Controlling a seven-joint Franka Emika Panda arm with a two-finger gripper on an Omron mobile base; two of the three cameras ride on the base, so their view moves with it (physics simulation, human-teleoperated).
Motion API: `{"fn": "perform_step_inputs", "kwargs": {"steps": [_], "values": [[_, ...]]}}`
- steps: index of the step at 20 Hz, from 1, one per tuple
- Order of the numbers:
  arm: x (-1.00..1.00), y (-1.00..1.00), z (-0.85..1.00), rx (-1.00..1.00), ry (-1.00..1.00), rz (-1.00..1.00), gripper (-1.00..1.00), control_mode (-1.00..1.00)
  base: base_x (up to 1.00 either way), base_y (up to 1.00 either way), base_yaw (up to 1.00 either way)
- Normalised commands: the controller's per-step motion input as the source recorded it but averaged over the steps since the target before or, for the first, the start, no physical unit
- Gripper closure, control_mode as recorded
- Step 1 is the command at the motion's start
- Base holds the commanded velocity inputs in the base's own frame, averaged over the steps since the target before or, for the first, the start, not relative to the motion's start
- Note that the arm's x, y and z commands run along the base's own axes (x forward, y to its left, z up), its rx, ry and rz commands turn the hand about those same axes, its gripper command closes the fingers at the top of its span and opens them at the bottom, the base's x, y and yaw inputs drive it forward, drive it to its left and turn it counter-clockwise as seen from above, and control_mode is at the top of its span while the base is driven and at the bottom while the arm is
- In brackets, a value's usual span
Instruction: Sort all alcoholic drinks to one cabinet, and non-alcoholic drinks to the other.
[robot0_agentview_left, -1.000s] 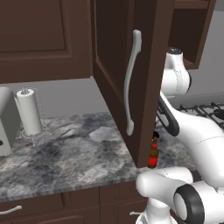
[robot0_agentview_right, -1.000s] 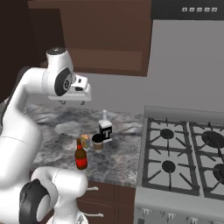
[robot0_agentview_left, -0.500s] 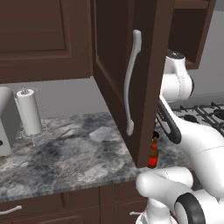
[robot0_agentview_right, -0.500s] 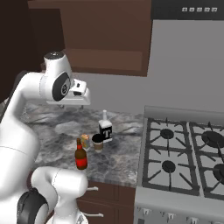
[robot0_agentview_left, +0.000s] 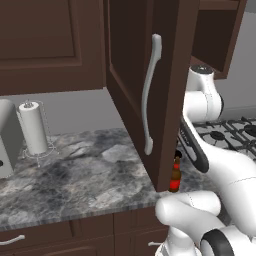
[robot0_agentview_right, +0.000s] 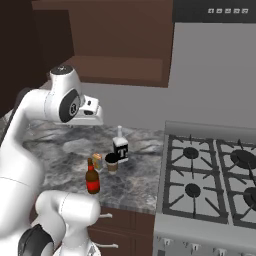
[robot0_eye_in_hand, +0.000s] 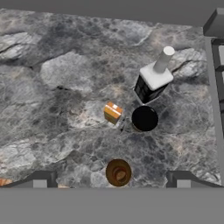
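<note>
- Cabinet door (robot0_agentview_left: 150, 95) hangs open over the granite counter (robot0_eye_in_hand: 57, 87).
- Gripper (robot0_eye_in_hand: 111, 178) spread wide, empty, high above the drinks.
- White bottle (robot0_eye_in_hand: 153, 78), brown bottle (robot0_agentview_right: 92, 178), coffee cup (robot0_eye_in_hand: 144, 118), small box (robot0_eye_in_hand: 113, 113) clustered on counter near the stove (robot0_agentview_right: 210, 185).

At the left of the left base view we see a paper towel roll (robot0_agentview_left: 34, 129) upright in a wire holder on the grey marbled counter (robot0_agentview_left: 85, 175), beside what may be a toaster (robot0_agentview_left: 7, 137) cut by the frame edge. The right base view shows a gas stove (robot0_agentview_right: 210, 175) at lower right, under a grey range hood (robot0_agentview_right: 215, 10).
</note>
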Motion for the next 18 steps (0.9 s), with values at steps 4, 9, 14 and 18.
{"fn": "perform_step_inputs", "kwargs": {"steps": [4,9,14,18], "values": [[-0.04,-0.19,-0.20,0.00,-0.03,0.08,-1.00,-1.00,0.00,0.00,0.00],[0.01,-0.19,-0.14,0.00,0.00,0.05,-1.00,-1.00,0.00,0.00,0.00],[0.12,-0.25,-0.10,0.03,0.00,0.02,-1.00,-1.00,0.00,0.00,0.00],[0.10,-0.35,-0.07,0.05,0.00,0.01,-1.00,-1.00,0.00,0.00,0.00]]}}
